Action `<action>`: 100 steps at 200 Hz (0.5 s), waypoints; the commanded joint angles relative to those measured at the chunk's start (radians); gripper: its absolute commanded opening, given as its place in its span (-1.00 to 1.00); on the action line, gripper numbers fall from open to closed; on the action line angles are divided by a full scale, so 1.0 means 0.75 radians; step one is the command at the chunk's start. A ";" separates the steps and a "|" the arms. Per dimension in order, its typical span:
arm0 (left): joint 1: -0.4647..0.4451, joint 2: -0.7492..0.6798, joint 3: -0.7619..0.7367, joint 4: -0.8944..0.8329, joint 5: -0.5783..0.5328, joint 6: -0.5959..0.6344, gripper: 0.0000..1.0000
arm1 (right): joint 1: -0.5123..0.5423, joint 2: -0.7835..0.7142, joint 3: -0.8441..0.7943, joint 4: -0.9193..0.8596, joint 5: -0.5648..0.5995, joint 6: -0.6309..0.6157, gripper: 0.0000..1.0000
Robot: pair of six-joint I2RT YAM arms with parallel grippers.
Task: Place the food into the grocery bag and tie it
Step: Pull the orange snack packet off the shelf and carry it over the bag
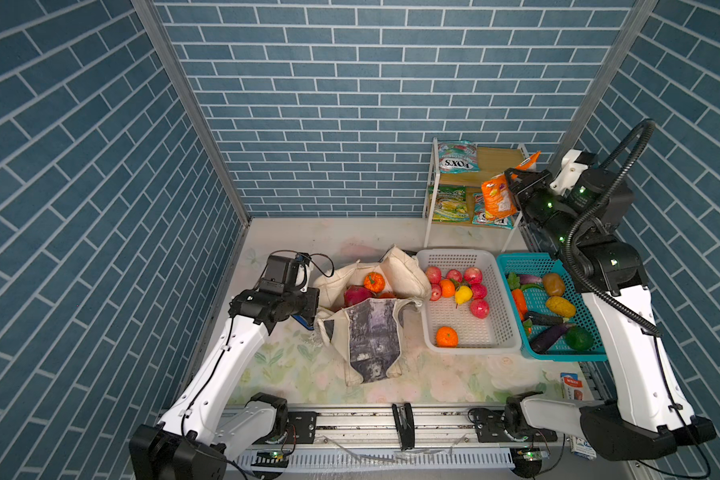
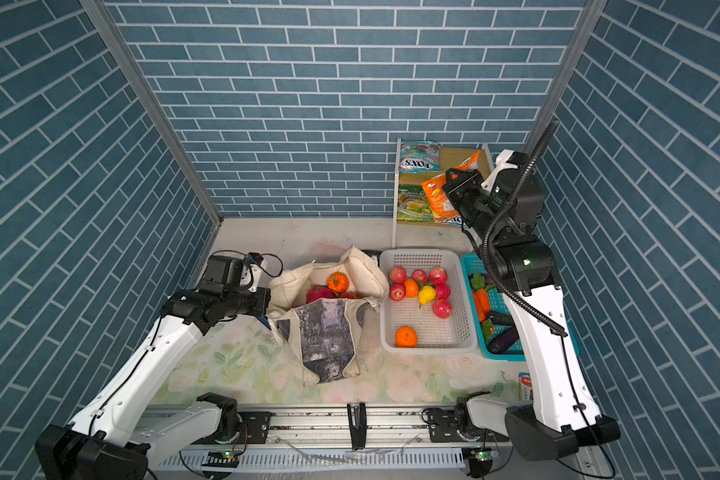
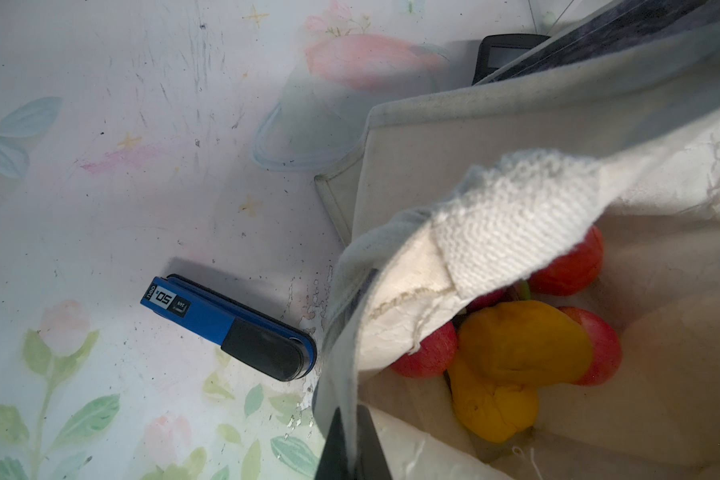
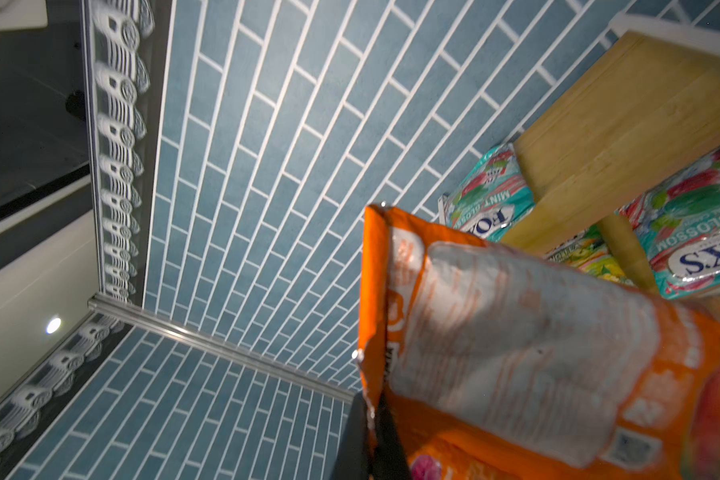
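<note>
- In both top views, left of centre on the table (image 1: 292, 374): grocery bag (image 1: 373, 345), mouth open toward the back wall and print panel facing up. Inside, an orange piece (image 1: 374, 281) and a dark-red fruit (image 1: 356, 296).
- Just right of the bag: white basket (image 1: 470, 328) with red apples (image 1: 472, 274), oranges (image 1: 447, 336) and a yellow pear (image 1: 463, 294). Touching its right side, teal basket (image 1: 520, 264) with a carrot (image 1: 518, 301), potato (image 1: 553, 284), eggplant (image 1: 551, 336) and other vegetables.
- Upper right of the frame: shelf rack (image 1: 431, 183) with FOX'S packets (image 1: 458, 157) on both levels.
- At the bag's left rim, largely hidden under its own wrist: left gripper (image 1: 317, 325).
- Raised in front of the rack, well apart from the bag: right gripper (image 1: 512, 187), clamped on an orange packet (image 1: 499, 201).
- Left wrist view, bottom of the frame: left gripper (image 3: 352, 446) pinched tight on the bag's cloth rim.
- Right half: bag interior (image 3: 661, 291) with more apples and a yellow piece (image 3: 516, 353).
- Lower centre, on the table just beside the bag's edge: blue stapler (image 3: 229, 328).
- Top of the frame, partly hidden behind the bag: black calculator (image 3: 504, 54).
- Right wrist view, lower right: orange packet (image 4: 516, 353) filling the corner, its edge nipped by the narrow-set right gripper (image 4: 375, 440).
- Upper right: wooden shelf board and FOX'S packets (image 4: 699, 249) close behind the held packet.
</note>
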 commanded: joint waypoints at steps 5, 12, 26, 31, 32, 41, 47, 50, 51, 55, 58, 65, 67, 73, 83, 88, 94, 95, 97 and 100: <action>0.008 0.000 -0.017 0.001 -0.007 0.017 -0.90 | 0.094 -0.038 -0.101 0.037 -0.045 -0.107 -1.00; 0.008 0.000 -0.017 0.002 -0.008 0.017 -0.91 | 0.123 -0.049 -0.135 0.042 -0.045 -0.119 -1.00; 0.008 -0.002 -0.017 0.002 -0.013 0.019 -0.91 | 0.179 -0.065 -0.205 0.061 -0.044 -0.137 -1.00; 0.008 -0.004 -0.017 0.001 -0.014 0.019 -0.90 | 0.198 -0.071 -0.232 0.068 -0.043 -0.142 -1.00; 0.008 -0.005 -0.017 0.002 -0.016 0.019 -0.90 | 0.201 -0.072 -0.237 0.071 -0.044 -0.142 -1.00; 0.008 -0.008 -0.017 0.002 -0.018 0.021 -0.90 | 0.237 -0.084 -0.287 0.091 -0.034 -0.151 -1.00; 0.008 -0.008 -0.017 0.001 -0.020 0.021 -0.90 | 0.261 -0.092 -0.320 0.105 -0.025 -0.158 -1.00; 0.008 -0.010 -0.017 0.000 -0.020 0.021 -0.90 | 0.272 -0.096 -0.336 0.110 -0.018 -0.162 -1.00; 0.008 -0.009 -0.017 0.000 -0.020 0.021 -0.90 | 0.276 -0.096 -0.342 0.112 -0.016 -0.162 -1.00; 0.008 -0.010 -0.017 0.000 -0.023 0.022 -0.91 | 0.290 -0.100 -0.364 0.120 -0.011 -0.166 -1.00; 0.008 -0.009 -0.017 0.000 -0.023 0.023 -0.91 | 0.300 -0.102 -0.380 0.126 -0.008 -0.168 -1.00; 0.008 -0.010 -0.017 0.000 -0.023 0.022 -0.91 | 0.322 -0.105 -0.409 0.140 -0.006 -0.172 -1.00; 0.008 -0.010 -0.017 0.000 -0.023 0.022 -0.91 | 0.327 -0.105 -0.416 0.144 -0.007 -0.173 -1.00; 0.008 -0.007 -0.017 0.002 -0.024 0.022 -0.91 | 0.345 -0.108 -0.438 0.155 -0.006 -0.176 -1.00; 0.008 -0.005 -0.017 0.002 -0.026 0.023 -0.90 | 0.376 -0.108 -0.472 0.174 -0.006 -0.183 -1.00; 0.008 -0.003 -0.017 0.001 -0.026 0.024 -0.90 | 0.387 -0.106 -0.484 0.186 -0.008 -0.188 -1.00; 0.008 0.001 -0.015 0.000 -0.027 0.024 -0.90 | 0.405 -0.103 -0.496 0.195 -0.013 -0.195 -1.00; 0.008 0.000 -0.015 -0.001 -0.026 0.024 -0.90 | 0.408 -0.101 -0.497 0.197 -0.013 -0.196 -1.00; 0.008 0.001 -0.015 0.000 -0.027 0.024 -0.90 | 0.413 -0.099 -0.499 0.198 -0.015 -0.199 -1.00; 0.008 0.001 -0.015 0.000 -0.027 0.024 -0.90 | 0.421 -0.098 -0.501 0.197 -0.016 -0.201 -1.00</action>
